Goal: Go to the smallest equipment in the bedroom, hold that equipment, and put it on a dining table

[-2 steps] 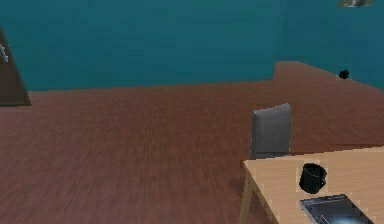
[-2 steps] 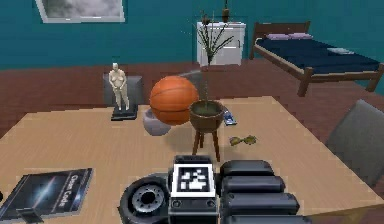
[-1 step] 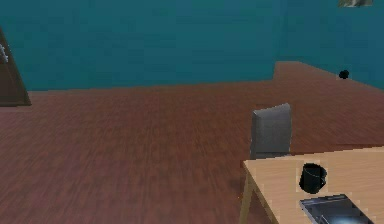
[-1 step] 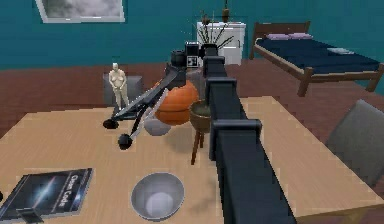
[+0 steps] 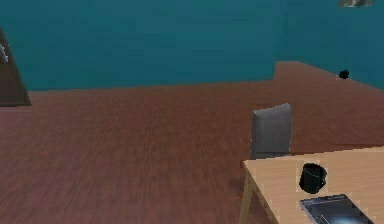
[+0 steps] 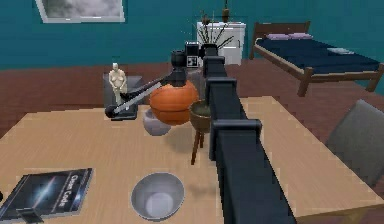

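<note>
Open floor (image 5: 130, 140) beyond table (image 5: 280, 185) edge

I note one round orange ball (image 6: 173, 103) at centre frame, above the light wooden dining table (image 6: 80, 140). I cannot confirm contact with the tabletop.

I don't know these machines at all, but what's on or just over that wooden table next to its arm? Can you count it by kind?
Grey bowls: 2 (near bowl, far bowl)
Orange ball: 1
Book: 1
Small statue: 1
Brown stemmed cup: 1
Total: 6
</note>
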Controlling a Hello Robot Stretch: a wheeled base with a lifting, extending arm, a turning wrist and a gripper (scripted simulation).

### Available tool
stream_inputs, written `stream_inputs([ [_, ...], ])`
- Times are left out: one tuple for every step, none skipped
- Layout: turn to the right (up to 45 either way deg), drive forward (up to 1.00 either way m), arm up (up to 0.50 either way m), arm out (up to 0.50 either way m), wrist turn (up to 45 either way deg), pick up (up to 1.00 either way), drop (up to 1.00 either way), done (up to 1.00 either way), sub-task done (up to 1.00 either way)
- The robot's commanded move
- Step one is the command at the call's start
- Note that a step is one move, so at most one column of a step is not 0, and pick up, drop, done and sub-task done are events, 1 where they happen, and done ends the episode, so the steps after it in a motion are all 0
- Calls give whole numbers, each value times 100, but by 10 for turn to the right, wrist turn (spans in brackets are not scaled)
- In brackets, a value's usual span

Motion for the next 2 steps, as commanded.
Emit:
stream_inputs([
  [0,0,0,0,450,0,0,0,0],
  [0,0,0,0,240,0,0,0,0],
])
